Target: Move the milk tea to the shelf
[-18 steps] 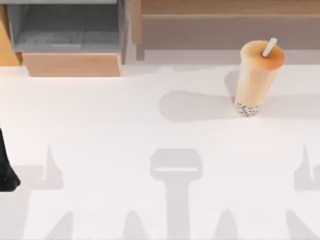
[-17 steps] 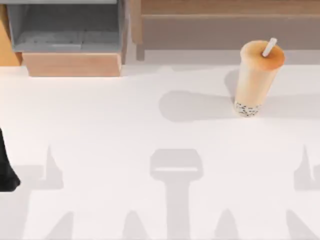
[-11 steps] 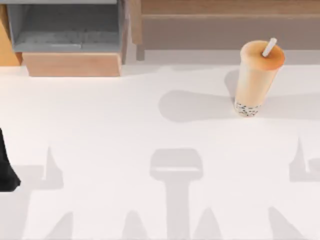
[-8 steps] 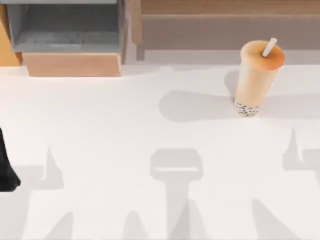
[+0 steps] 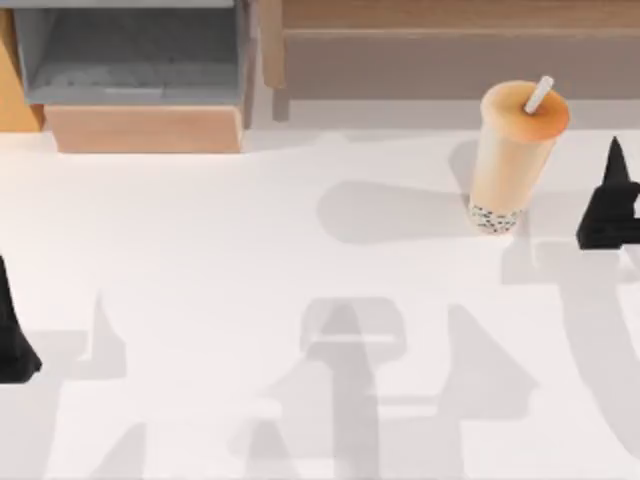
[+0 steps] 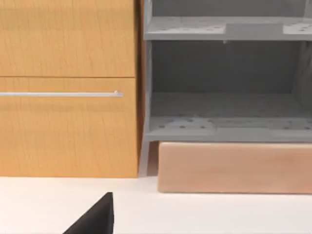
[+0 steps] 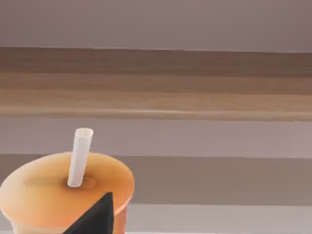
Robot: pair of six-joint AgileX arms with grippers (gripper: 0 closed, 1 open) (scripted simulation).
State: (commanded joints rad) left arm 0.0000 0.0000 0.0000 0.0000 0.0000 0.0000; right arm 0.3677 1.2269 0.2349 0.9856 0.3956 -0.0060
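1 cup is all the job involves, and none of the move looks done: the milk tea stands upright on the white table in the upper right of the top view, in front of a long wooden ledge and well apart from the grey shelf at the upper left. Nothing touches it.

The right gripper sits at the right edge of the top view, just beside the cup and apart from it; whether its fingers are spread or closed I cannot tell. In the right wrist view the orange top and 1 white straw sit close ahead. The left gripper is parked at the left edge, its fingers likewise unreadable.

As I judge it, grasping, lifting, carrying across and setting down all remain.

Count: 1 milk tea, 1 straw, 1 shelf with 2 grey boards in the left wrist view, 1 wooden cabinet beside it, 2 grippers.
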